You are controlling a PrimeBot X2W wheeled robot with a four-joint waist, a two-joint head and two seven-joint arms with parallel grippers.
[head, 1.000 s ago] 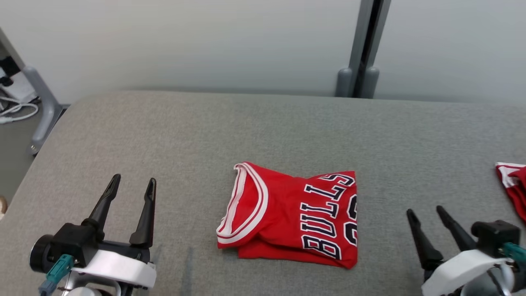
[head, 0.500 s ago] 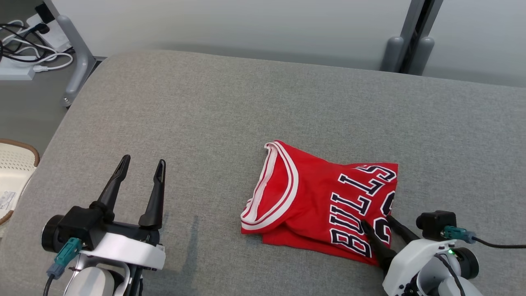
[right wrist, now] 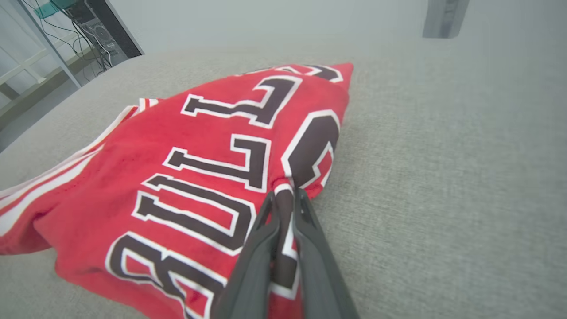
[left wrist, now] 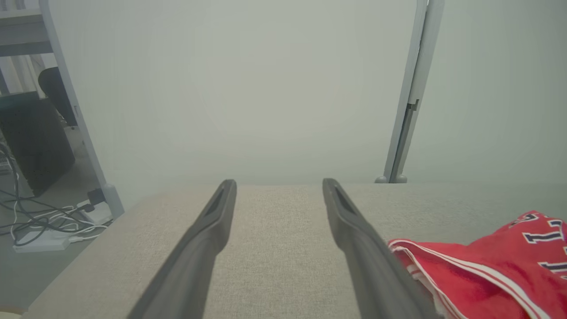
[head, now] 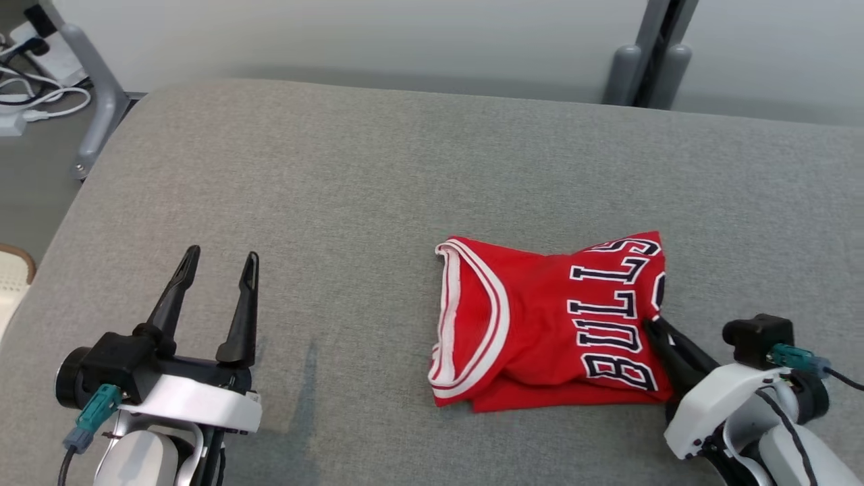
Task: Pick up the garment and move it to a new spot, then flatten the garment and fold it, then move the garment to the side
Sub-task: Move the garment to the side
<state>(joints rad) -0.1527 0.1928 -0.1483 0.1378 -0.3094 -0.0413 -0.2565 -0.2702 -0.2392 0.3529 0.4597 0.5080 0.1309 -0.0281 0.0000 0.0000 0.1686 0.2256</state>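
We see the folded red jersey (head: 540,324) lying on the grey table (head: 337,189), right of centre and toward the near edge. Its white-trimmed collar faces left and the lettering is on its right half. Our right gripper (head: 653,325) has its fingers (right wrist: 254,252) pinched together on the jersey's right edge, bunching the cloth there. Our left gripper (head: 217,260) sits at the near left, well apart from the jersey, fingers spread wide above the table.

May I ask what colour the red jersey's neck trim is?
The red fabric jersey's neck trim: white with a red stripe, clearest in head view.
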